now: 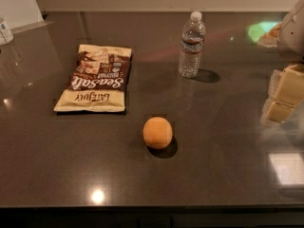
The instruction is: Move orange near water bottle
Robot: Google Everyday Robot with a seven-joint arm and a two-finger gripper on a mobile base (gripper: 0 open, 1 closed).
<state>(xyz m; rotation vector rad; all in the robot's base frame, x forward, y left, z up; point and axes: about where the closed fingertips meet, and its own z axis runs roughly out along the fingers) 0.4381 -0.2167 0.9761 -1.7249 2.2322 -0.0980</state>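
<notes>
The orange (157,132) is a small round matte fruit resting on the dark table top (213,165), near the front centre. The water bottle (191,45) stands upright at the back, right of centre; it is clear and ribbed, with a white cap and a thin dark label band. The orange lies well in front of the bottle and a little to its left, with a wide gap between them. My gripper (282,96) is at the right edge of the view, above the table. It is far to the right of the orange, touches nothing and holds nothing.
A brown-and-cream flat snack bag (97,78) lies at the left, behind and left of the orange. A small white container (4,31) stands at the far left edge. The table's front edge runs along the bottom of the view.
</notes>
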